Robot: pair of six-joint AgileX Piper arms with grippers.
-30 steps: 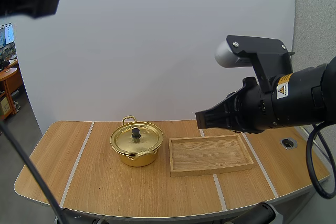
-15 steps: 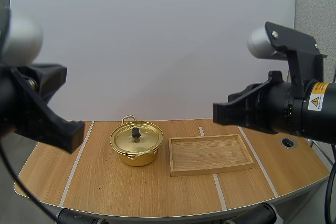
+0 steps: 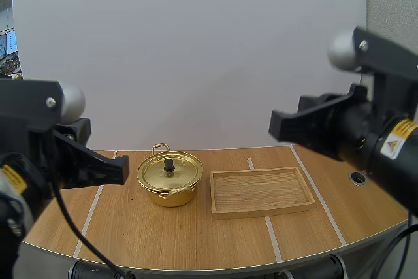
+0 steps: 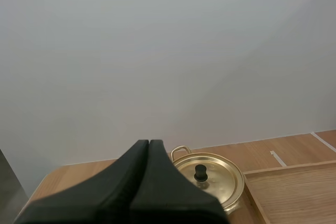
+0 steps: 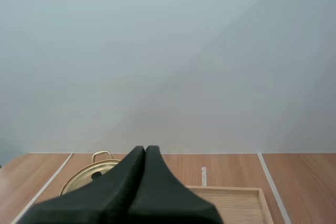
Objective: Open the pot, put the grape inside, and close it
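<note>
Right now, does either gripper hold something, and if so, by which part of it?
Nothing is held. The left gripper and the right gripper are each shut empty; the pot stands untouched, lid on.

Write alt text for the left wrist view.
Shut black jaws, pressed together as one wedge, hang over a light wooden table. Beyond them sits a round gold metal pot, its lid on, beside a shallow rectangular wooden tray.
</note>
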